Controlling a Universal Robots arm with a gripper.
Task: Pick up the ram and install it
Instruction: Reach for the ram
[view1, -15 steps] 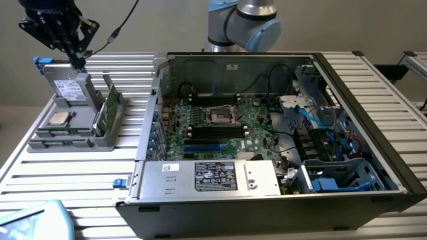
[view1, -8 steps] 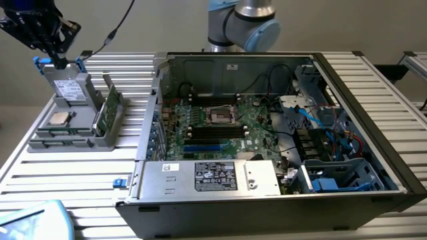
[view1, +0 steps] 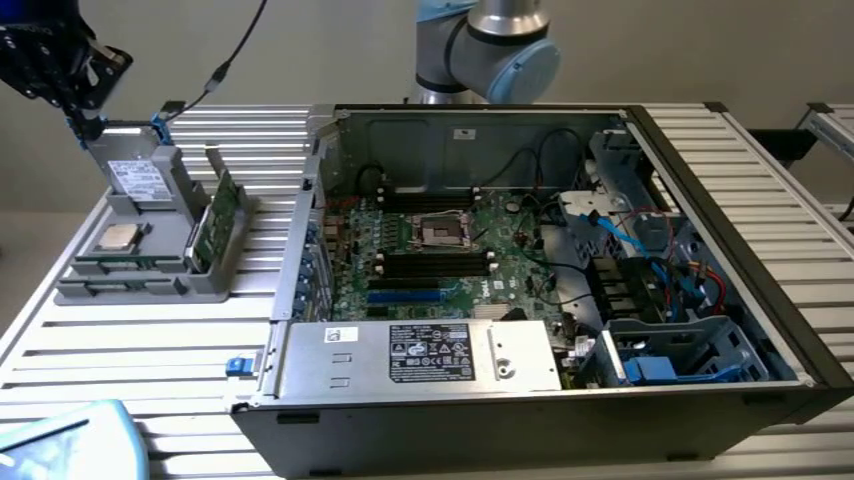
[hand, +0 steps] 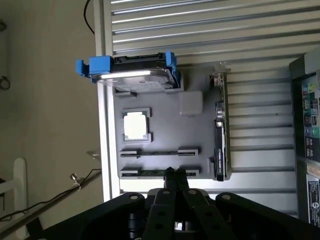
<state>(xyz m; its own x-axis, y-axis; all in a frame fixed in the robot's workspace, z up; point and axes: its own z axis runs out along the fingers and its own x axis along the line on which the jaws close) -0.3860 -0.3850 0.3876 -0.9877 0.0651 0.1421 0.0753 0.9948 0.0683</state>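
Black gripper (hand: 172, 176): jaws pressed shut, tip against tip, nothing between them; hung well above the gray holder (hand: 165, 130), over the holder edge farthest from the hard drive (hand: 132, 75).
Ram (hand: 150, 173): thin dark-green stick, stood on edge in the outermost slot along that same holder edge, untouched.
Second slot just beside it, toward the holder's middle; contents could not be told.
Silver processor chip (hand: 136, 125): lay flat in a square pocket between the slots and the hard drive.
Hard drive: in blue rails, at the opposite holder edge.
Green card (hand: 220, 145): stood on edge along one long side of the holder.
Holder: sat along one edge of the slatted table (view1: 160, 350), beside the open computer case (view1: 534, 430) with its motherboard (view1: 507, 225).
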